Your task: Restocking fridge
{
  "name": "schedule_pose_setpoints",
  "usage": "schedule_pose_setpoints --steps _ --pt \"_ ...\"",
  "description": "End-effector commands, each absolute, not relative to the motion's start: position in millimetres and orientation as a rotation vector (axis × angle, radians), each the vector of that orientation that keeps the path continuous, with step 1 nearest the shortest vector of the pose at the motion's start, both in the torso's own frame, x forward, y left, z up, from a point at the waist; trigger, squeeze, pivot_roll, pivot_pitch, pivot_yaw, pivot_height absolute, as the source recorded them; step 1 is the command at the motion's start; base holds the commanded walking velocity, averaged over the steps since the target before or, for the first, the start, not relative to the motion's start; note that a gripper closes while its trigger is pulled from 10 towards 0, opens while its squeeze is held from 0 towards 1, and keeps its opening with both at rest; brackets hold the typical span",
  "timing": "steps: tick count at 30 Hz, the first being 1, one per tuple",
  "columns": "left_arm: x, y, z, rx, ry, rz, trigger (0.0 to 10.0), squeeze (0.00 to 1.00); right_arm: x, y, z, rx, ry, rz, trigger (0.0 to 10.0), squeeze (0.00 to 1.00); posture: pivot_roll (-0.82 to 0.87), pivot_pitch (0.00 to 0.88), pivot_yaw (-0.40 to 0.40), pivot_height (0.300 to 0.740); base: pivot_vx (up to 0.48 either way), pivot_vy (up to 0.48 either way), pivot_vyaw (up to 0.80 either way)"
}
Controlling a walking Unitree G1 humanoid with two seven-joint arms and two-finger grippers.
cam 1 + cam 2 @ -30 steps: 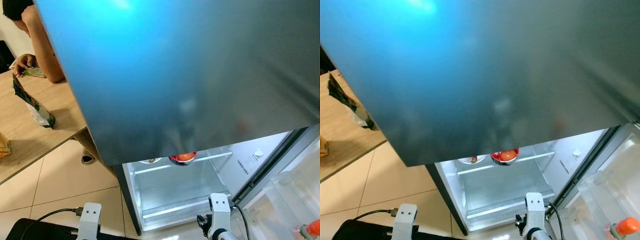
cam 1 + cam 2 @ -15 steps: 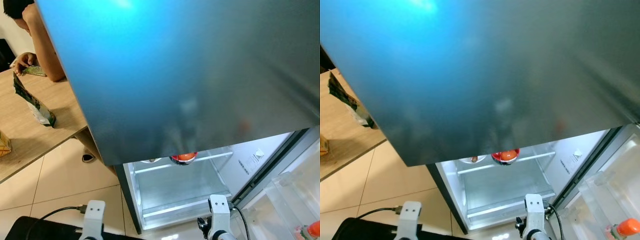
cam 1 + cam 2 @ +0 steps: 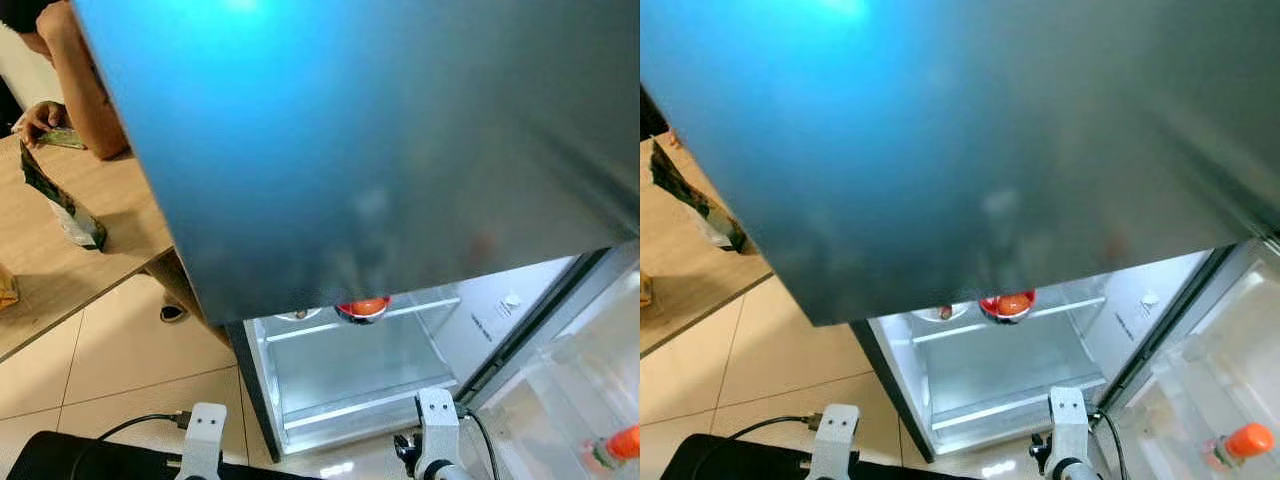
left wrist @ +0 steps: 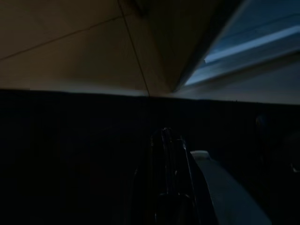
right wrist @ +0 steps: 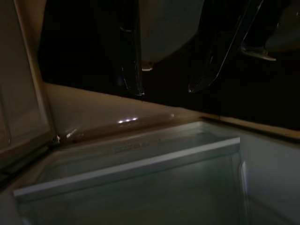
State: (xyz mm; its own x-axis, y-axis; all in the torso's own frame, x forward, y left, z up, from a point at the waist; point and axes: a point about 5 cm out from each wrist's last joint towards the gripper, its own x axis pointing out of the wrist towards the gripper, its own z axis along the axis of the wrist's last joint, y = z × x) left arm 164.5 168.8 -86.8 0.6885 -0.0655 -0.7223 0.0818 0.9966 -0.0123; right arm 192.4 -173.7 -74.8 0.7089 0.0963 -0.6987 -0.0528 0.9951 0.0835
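The fridge [image 3: 400, 150] takes up most of the head views, its closed upper door a broad blue-grey sheet running from the top edge down past the middle of the frame. Below it the lower compartment [image 3: 350, 370] stands open and lit, bottom centre, with white walls and a glass shelf [image 3: 1010, 315] across the back. On that shelf sits a red bowl with something orange in it [image 3: 1008, 303], and just beside it toward the left a pale dish [image 3: 940, 313], both half tucked under the edge of the upper door. Lower right, the open door's clear bin [image 3: 1200, 400] holds a bottle with an orange cap [image 3: 1238, 443], lying near the frame's corner. At the very bottom, two white wrist mounts poke up: the left arm [image 3: 203, 440] over a black shape with a cable, the right arm [image 3: 435, 440] right at the mouth of the open compartment. In the right wrist view, the right gripper [image 5: 173, 79] has its two black fingers spread apart, holding nothing, above a clear shelf edge. The left wrist view is very dark; the left gripper [image 4: 168, 173] is a faint outline and I cannot tell whether it is released or clenched. Upper left, a person [image 3: 75, 80] leans on a wooden table [image 3: 60, 270], with a snack bag [image 3: 60, 205] standing on it.
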Motion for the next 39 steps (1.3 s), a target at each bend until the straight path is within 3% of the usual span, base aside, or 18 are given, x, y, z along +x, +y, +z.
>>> schedule_pose_setpoints --steps 1,4,39 --pt "158.5 173.3 -89.0 0.019 0.823 -0.084 10.0 0.0 188.4 -172.5 -77.2 0.067 0.792 0.076 10.0 0.0 -0.13 0.097 0.02 0.725 -0.274 0.0 0.0" --pt "158.4 182.2 -88.1 0.026 0.825 -0.083 10.0 0.0 189.5 -173.6 -76.6 0.08 0.786 0.058 10.0 0.0 -0.13 0.097 0.023 0.725 -0.266 0.0 0.0" --pt "159.2 185.4 -87.3 0.009 0.822 -0.076 10.0 0.0 192.0 -173.8 -75.5 0.062 0.788 0.074 10.0 0.0 -0.14 0.098 0.01 0.725 -0.283 0.0 0.0"
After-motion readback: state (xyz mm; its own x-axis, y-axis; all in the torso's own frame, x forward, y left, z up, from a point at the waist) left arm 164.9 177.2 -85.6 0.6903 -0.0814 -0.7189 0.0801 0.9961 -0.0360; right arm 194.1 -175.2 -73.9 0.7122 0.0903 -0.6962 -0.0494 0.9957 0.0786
